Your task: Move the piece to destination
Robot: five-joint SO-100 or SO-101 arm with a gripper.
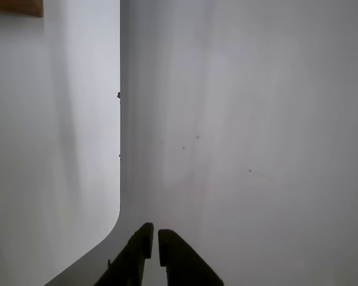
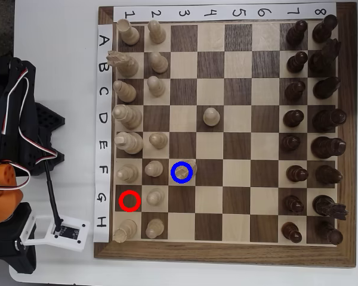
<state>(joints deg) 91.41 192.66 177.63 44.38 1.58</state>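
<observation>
In the overhead view a pale cream knight (image 2: 185, 170) stands inside the blue ring (image 2: 173, 176) on a light square in row F, column 3. A second pale knight (image 2: 118, 59) stands at B1. The red ring (image 2: 129, 201) marks an empty dark square at G1. My arm (image 2: 15, 119) is folded on the white table left of the board, well away from the pieces. In the wrist view my gripper (image 1: 155, 244) enters from the bottom, its black fingers almost touching with nothing between them, over the grey surface beyond the white table's edge.
The wooden chessboard (image 2: 224, 257) holds pale pieces in its left columns and dark pieces on the right. A lone pale pawn (image 2: 210, 115) stands at D4. The wrist view shows a white table edge (image 1: 120, 149) and a brown corner (image 1: 15, 7) at top left.
</observation>
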